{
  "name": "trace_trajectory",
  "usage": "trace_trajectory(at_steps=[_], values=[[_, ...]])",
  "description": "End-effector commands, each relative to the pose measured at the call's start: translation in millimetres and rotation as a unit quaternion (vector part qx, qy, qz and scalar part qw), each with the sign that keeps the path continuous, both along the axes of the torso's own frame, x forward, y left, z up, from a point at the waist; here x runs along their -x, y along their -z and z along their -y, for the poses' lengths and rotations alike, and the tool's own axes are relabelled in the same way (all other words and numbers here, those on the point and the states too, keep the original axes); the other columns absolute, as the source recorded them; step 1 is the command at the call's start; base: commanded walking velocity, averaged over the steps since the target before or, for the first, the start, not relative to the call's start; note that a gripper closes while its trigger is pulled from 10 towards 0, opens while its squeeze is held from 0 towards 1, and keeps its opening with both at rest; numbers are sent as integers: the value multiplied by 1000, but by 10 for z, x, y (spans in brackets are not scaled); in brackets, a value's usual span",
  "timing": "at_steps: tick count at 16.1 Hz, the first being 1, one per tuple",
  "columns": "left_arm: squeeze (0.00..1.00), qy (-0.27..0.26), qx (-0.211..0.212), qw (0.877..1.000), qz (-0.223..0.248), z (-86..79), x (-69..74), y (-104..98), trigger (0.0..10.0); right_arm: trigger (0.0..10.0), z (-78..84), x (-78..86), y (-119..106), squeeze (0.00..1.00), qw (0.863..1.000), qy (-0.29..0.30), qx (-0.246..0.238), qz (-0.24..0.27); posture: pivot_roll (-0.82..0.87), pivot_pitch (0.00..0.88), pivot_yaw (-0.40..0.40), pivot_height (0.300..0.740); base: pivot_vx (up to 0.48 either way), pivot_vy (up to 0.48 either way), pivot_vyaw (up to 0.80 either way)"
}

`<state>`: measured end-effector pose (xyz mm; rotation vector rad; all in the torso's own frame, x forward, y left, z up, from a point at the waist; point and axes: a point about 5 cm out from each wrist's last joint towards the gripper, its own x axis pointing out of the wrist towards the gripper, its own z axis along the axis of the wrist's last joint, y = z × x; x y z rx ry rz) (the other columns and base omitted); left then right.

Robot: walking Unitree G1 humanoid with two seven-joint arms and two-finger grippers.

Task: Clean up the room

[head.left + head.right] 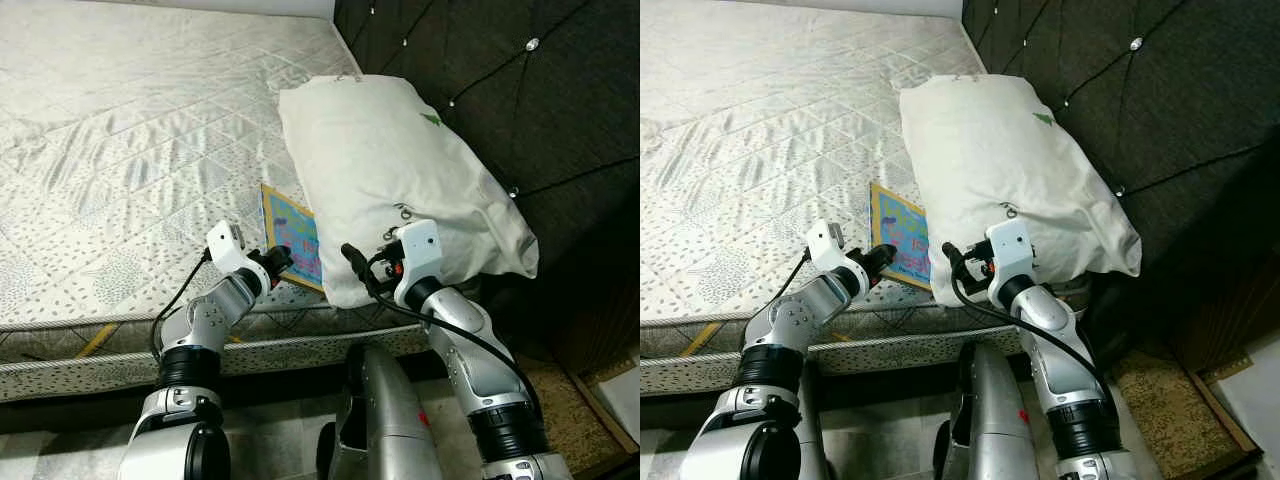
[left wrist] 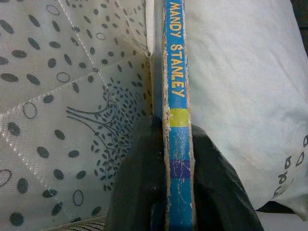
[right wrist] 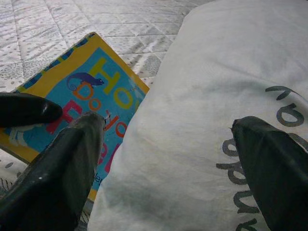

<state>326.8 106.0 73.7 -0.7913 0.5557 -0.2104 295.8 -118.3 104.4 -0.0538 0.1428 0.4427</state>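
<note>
A thin blue picture book with a yellow border (image 1: 297,238) lies near the mattress's front edge, its far side tucked under a big white pillow (image 1: 390,170). My left gripper (image 1: 279,262) is shut on the book's near edge. In the left wrist view both black fingers (image 2: 139,183) pinch the blue spine (image 2: 176,91). My right gripper (image 1: 370,258) is open at the pillow's near corner. In the right wrist view one of its fingers (image 3: 67,159) is over the book (image 3: 91,82) and the other rests on the pillow (image 3: 192,120).
The quilted grey mattress (image 1: 130,150) stretches away to the left and back. A dark tufted headboard (image 1: 530,90) stands behind the pillow on the right. A brown mat (image 1: 585,405) lies on the floor beside the bed, low on the right.
</note>
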Motion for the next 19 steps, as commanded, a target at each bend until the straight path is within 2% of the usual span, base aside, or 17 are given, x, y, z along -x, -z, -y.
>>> trace_trajectory(at_steps=[1,10,11,12,19], values=[[0,29,10,1000,4,127,-16,-42,10000,10000,38,-25,-30,0,1000,6,4,6,-104,0,-150,513,0,0,0],[0,29,10,1000,4,127,-16,-42,10000,10000,38,-25,-30,0,1000,6,4,6,-104,0,-150,513,0,0,0],[1000,16,-65,998,8,-160,-81,51,10000,10000,40,-33,-28,0,1000,6,4,6,-102,0,-153,513,0,0,0],[1000,-5,-181,983,17,-597,-126,106,10000,10000,34,-45,-24,0,1000,6,5,6,-101,0,-151,513,0,0,0],[1000,-16,-207,978,13,-818,-141,129,10000,10000,22,-46,-67,0,1000,7,6,18,-106,0,-145,513,0,0,0]])
